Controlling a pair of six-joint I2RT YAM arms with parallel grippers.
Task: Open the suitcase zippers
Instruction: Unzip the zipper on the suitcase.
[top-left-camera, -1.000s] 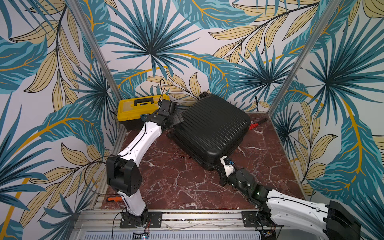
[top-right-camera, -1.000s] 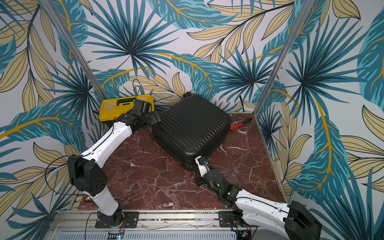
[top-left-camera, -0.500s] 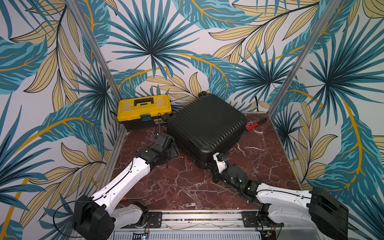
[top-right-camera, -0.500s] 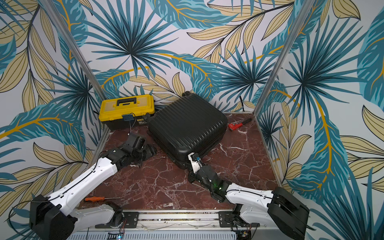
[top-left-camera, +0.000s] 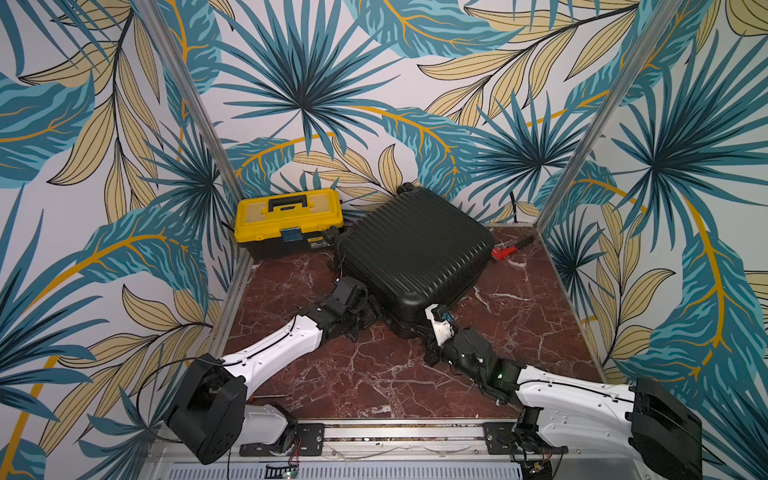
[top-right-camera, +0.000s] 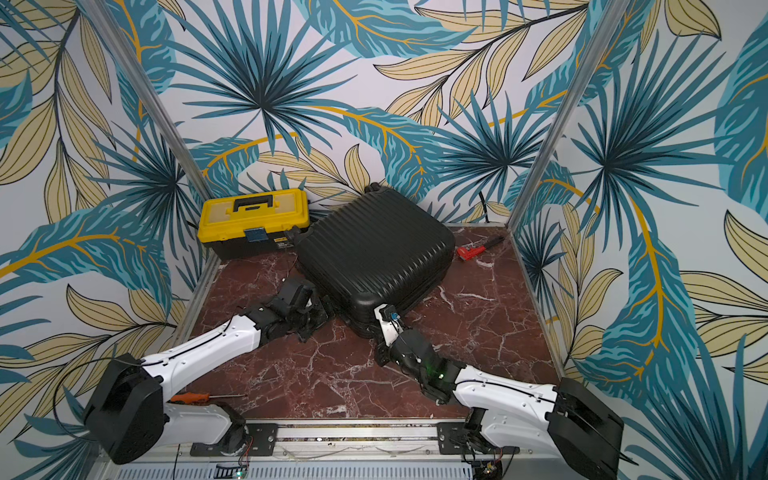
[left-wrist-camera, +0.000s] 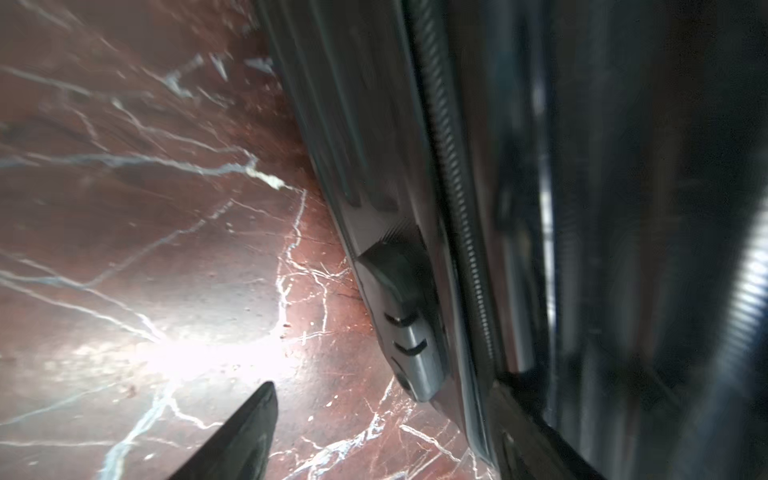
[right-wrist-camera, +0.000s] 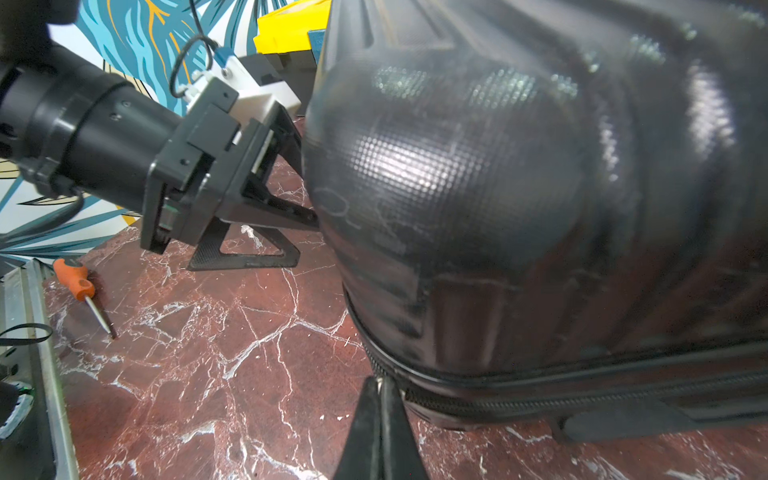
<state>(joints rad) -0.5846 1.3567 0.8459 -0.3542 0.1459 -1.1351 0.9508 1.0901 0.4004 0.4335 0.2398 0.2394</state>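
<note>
The black ribbed suitcase lies flat on the marble table, seen in both top views. The zippers run as a dark toothed track along its side seam. My right gripper is at the case's near corner, shut, with a small pale bit of zipper pull pinched between its tips. My left gripper is open at the near-left side of the case. One of its fingers rests against the shell beside the zipper track. The other finger lies over the table.
A yellow-and-black toolbox stands at the back left, close to the suitcase. A red tool lies at the back right. An orange-handled screwdriver lies near the front left edge. Patterned walls close in three sides.
My left arm has swung from the case's far-left corner by the toolbox down to its near-left side. The suitcase has turned slightly. The right gripper stays shut at the near corner.
</note>
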